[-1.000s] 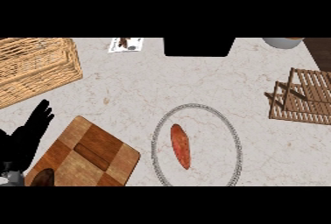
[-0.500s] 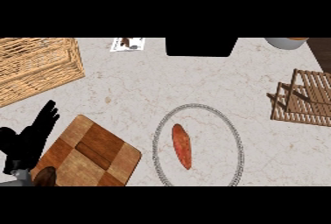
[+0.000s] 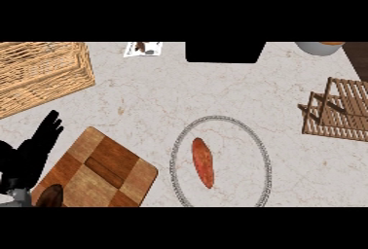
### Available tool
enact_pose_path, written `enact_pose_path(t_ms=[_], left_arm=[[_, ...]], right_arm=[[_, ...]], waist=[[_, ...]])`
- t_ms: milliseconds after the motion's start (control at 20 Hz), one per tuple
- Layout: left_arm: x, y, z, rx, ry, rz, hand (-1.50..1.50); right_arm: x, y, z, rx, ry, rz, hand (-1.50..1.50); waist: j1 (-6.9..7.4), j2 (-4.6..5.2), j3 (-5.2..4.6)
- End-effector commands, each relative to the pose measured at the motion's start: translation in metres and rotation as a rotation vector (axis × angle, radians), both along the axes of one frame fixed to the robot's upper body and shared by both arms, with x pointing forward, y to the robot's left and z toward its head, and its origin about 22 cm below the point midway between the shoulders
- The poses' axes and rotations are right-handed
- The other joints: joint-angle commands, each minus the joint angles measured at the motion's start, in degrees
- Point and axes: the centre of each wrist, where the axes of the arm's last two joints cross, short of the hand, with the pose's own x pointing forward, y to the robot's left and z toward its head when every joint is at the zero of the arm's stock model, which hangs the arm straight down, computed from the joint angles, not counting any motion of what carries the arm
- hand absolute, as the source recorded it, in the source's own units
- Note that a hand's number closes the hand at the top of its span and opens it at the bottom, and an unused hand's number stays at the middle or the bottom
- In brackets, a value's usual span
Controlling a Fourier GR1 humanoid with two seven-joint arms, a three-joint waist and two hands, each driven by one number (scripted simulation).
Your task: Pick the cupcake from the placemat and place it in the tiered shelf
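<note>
Left hand (image 3: 32, 148) sits at the counter's left edge, fingers straight and apart, holding nothing. Cupcake (image 3: 49, 195) sits on the checkered placemat (image 3: 101, 170) near the front-left corner, probably its target; tiered shelf (image 3: 336, 113) is at the right edge, right hand unseen.

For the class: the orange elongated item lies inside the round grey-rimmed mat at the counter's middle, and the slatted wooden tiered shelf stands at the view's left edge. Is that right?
Not quite. The orange elongated item does lie inside the round grey-rimmed mat, but the slatted wooden tiered shelf stands at the view's right edge, not the left. The head view shows this; at the left stands a woven wicker basket.
</note>
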Motion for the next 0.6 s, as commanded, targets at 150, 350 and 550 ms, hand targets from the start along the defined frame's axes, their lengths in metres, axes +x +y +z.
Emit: enact_pose_path(t_ms=[150,350,550], left_arm=[[0.01,-0.007,0.01,0.005,-0.007,-0.007,0.0],[0.014,-0.01,-0.003,0.005,-0.018,0.015,0.0],[0.004,-0.006,0.018,0.0,0.001,-0.007,0.0]], right_arm=[[0.024,-0.018,-0.018,0.119,0.015,-0.152,1.5],[0.03,-0.031,-0.038,-0.01,0.059,-0.095,-1.5],[0.041,-0.032,-0.041,-0.001,0.05,-0.086,-1.5]], waist=[[0.55,0.13,0.01],[0.19,0.28,0.04],[0.37,0.09,0.06]])
